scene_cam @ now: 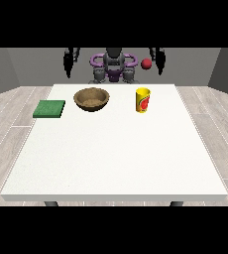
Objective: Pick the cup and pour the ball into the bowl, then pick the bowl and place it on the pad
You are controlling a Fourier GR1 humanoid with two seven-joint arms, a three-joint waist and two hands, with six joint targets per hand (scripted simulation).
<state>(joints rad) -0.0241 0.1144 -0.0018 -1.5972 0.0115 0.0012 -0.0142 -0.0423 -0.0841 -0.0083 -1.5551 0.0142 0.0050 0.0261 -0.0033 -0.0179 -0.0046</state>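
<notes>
Counter (111,163): we see a large white counter; its near part carries nothing we can name.
Pad (49,108): we find the green pad flat on the counter near its edge at the view's left.
Cup (142,100): the yellow cup with a red mark stands upright, right of the bowl and well apart from it.
Bowl (91,98): the brown bowl stands between the pad and the cup, beside the pad but not touching it.
Ball (146,63): we see the red ball above and behind the cup, in the air, near the robot hand at the view's right.
Robot hand at the view's right (159,58): it hangs beyond the far edge; we cannot tell how its fingers lie.
Robot hand at the view's left (69,60): it hangs likewise; its fingers we cannot tell.
</notes>
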